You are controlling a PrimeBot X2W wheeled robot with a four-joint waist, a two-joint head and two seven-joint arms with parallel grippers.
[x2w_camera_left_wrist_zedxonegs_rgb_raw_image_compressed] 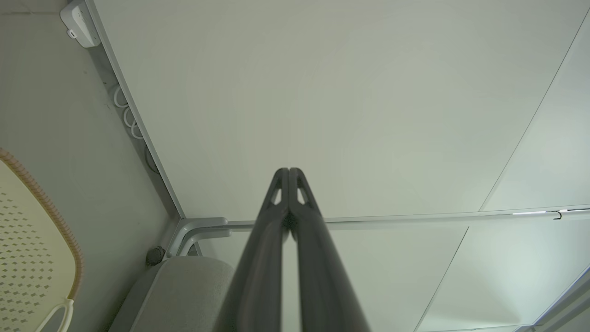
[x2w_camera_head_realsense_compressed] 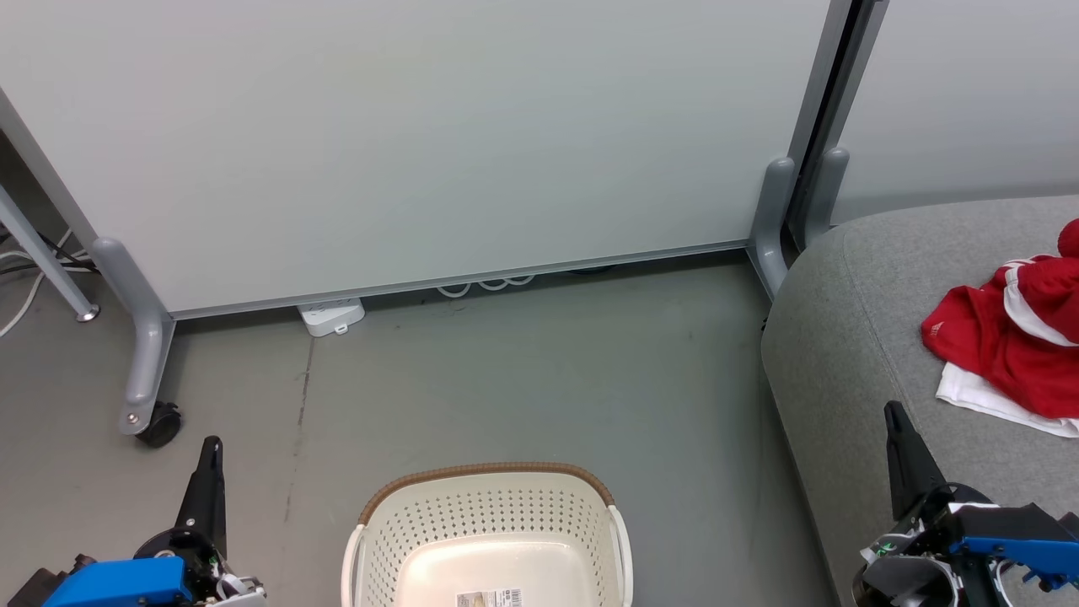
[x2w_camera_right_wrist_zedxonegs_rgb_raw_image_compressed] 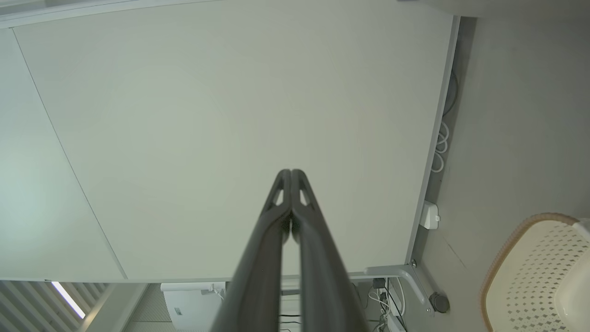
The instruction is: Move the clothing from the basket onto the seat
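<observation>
Red clothing (x2w_camera_head_realsense_compressed: 1016, 337) with white trim lies bunched on the grey seat (x2w_camera_head_realsense_compressed: 851, 337) at the right edge of the head view. The cream perforated basket (x2w_camera_head_realsense_compressed: 487, 506) with its brown rim stands on the floor at bottom centre, its inside bare apart from a label. The basket (x2w_camera_left_wrist_zedxonegs_rgb_raw_image_compressed: 27, 240) also sits at the left of the left wrist view and the basket (x2w_camera_right_wrist_zedxonegs_rgb_raw_image_compressed: 530, 272) at the lower right of the right wrist view. My left gripper (x2w_camera_head_realsense_compressed: 211, 447) is shut left of the basket. My right gripper (x2w_camera_head_realsense_compressed: 892, 415) is shut over the seat's front edge, left of and below the clothing.
A pale partition wall (x2w_camera_head_realsense_compressed: 421, 143) on wheeled grey feet (x2w_camera_head_realsense_compressed: 143, 362) stands behind the basket. A white power strip (x2w_camera_head_realsense_compressed: 331, 316) and cables lie at its base. Bare grey floor (x2w_camera_head_realsense_compressed: 548, 362) spreads between wall, basket and seat. A second panel (x2w_camera_head_realsense_compressed: 969, 93) stands behind the seat.
</observation>
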